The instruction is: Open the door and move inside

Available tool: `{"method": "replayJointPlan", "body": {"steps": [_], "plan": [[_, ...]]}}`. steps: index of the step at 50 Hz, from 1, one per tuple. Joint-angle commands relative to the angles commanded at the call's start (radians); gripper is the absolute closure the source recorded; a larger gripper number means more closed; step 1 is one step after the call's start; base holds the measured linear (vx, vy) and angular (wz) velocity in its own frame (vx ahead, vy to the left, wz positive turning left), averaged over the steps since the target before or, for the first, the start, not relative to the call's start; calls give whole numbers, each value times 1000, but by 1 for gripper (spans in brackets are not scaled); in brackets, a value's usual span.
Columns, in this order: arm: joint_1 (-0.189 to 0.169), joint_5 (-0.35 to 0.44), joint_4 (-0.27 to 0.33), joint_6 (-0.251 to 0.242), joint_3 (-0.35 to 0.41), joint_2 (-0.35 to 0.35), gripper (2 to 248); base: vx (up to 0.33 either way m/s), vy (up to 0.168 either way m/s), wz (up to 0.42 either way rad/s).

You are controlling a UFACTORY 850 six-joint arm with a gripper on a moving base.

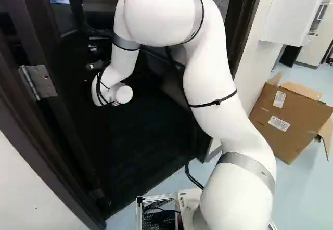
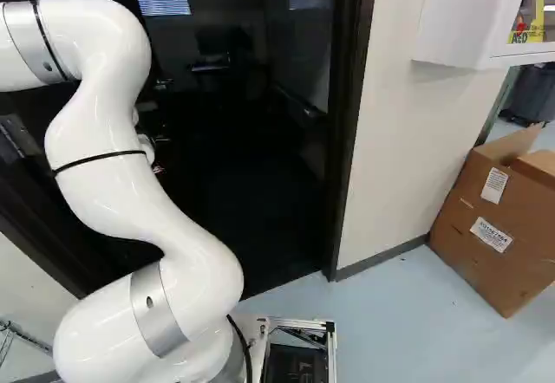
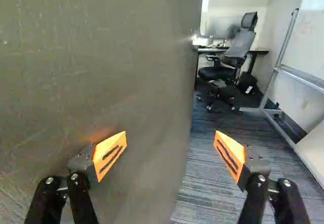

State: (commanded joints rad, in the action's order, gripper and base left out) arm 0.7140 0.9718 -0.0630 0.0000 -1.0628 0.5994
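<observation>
Swinging inward on its hinge, the door [image 3: 111, 57] stands partly open beside the fingers [image 3: 107, 152], which are spread wide, gripping nothing. Probably the arm [image 1: 208, 79] reaches past the door frame [image 2: 349, 140] to push the door wider, towards a passage facing the chair [image 3: 240, 42] and the surface [image 3: 260, 52].

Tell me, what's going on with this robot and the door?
A white arm reaches into a dark-framed doorway, its open gripper close to the face of the door and gripping nothing. The door stands open; past its edge show an office chair and a desk. The base is outside, on pale floor, so moving inside remains to be done.
</observation>
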Motion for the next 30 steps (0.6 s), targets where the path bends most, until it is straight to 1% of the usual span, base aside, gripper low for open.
{"method": "replayJointPlan", "body": {"steps": [30], "plan": [[23,35,134,0,-49,36,3,0,0,0]]}}
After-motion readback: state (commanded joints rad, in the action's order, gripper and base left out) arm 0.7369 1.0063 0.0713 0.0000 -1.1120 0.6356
